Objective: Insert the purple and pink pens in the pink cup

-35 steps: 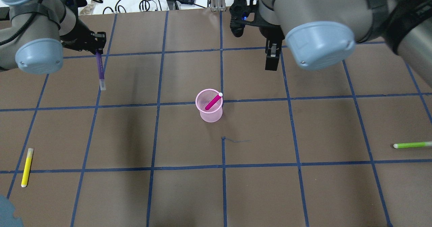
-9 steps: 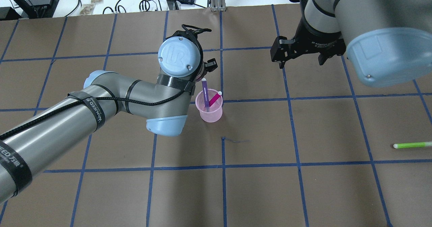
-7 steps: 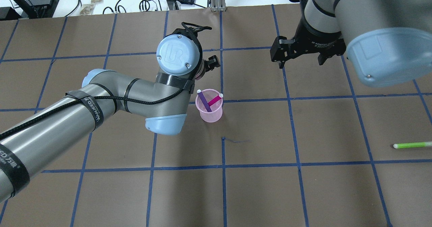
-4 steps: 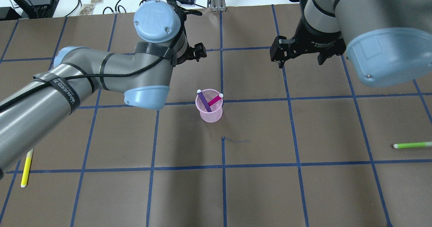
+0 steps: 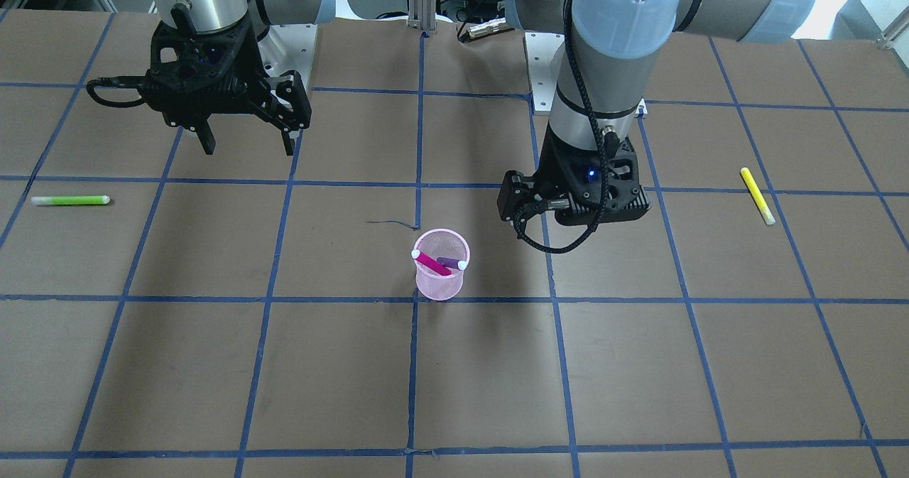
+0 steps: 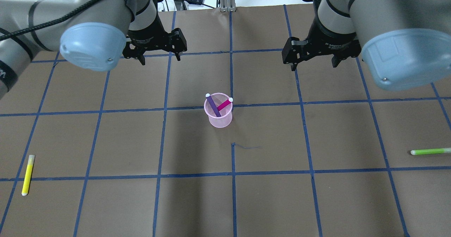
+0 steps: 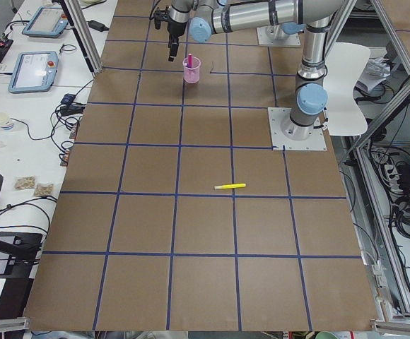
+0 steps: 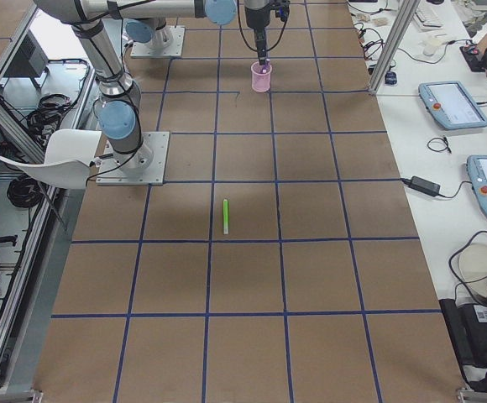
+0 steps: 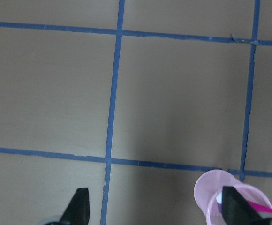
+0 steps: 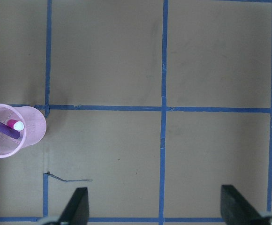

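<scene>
The pink mesh cup (image 6: 219,118) stands upright at the table's middle. The purple pen (image 6: 213,106) and the pink pen (image 6: 223,105) both stand slanted inside it, crossing each other. In the front-facing view the cup (image 5: 439,286) holds both pens too. My left gripper (image 6: 160,58) is open and empty, above the table behind and to the left of the cup. Its wrist view shows the cup (image 9: 210,192) at the lower right. My right gripper (image 6: 313,61) is open and empty, behind and to the right of the cup (image 10: 33,129).
A yellow pen (image 6: 28,174) lies at the near left of the table. A green pen (image 6: 430,151) lies at the right edge. Cables and small devices (image 6: 165,1) lie beyond the far edge of the table.
My left gripper let go of the purple pen, which now leans in the cup. The left arm then drew back and to the left. The right arm has also moved.
</scene>
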`<state>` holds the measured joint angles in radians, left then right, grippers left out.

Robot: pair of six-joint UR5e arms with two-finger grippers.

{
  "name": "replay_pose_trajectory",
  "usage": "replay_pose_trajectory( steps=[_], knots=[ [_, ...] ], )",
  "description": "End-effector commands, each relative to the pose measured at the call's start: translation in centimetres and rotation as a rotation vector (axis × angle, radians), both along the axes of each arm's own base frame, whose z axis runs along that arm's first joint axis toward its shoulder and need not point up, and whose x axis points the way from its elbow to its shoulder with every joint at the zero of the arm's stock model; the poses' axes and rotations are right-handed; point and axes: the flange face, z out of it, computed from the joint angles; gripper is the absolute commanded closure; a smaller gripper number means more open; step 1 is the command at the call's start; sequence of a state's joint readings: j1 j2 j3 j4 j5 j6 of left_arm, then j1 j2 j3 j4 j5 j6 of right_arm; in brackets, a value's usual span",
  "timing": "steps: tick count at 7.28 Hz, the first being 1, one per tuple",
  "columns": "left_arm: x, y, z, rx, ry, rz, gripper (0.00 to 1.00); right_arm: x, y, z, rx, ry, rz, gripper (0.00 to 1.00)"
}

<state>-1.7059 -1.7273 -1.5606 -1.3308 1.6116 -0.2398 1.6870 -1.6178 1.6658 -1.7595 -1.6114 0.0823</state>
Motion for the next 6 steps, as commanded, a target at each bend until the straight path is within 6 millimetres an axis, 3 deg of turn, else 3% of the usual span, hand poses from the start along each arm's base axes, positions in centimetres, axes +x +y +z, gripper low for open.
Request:
replay_pose_trajectory(
  steps=[1,2,4,6],
  knots=[
    [1.1,1.9,1.7,0.038,0.004,-0.041,0.00,0.0,0.0,-0.1,0.003,0.000,0.000,0.00],
    [2.4,2.1,2.3,0.037,-0.004,-0.106,0.00,0.0,0.0,0.0,0.001,-0.001,0.000,0.00],
    [8.3,1.8,2.0,0.105,-0.006,-0.171,0.00,0.0,0.0,-0.1,0.002,0.001,0.000,0.00],
    [9.9,3.7,1.7,0.116,-0.005,-0.165,0.00,0.0,0.0,0.0,0.001,0.001,0.001,0.00]
  ],
)
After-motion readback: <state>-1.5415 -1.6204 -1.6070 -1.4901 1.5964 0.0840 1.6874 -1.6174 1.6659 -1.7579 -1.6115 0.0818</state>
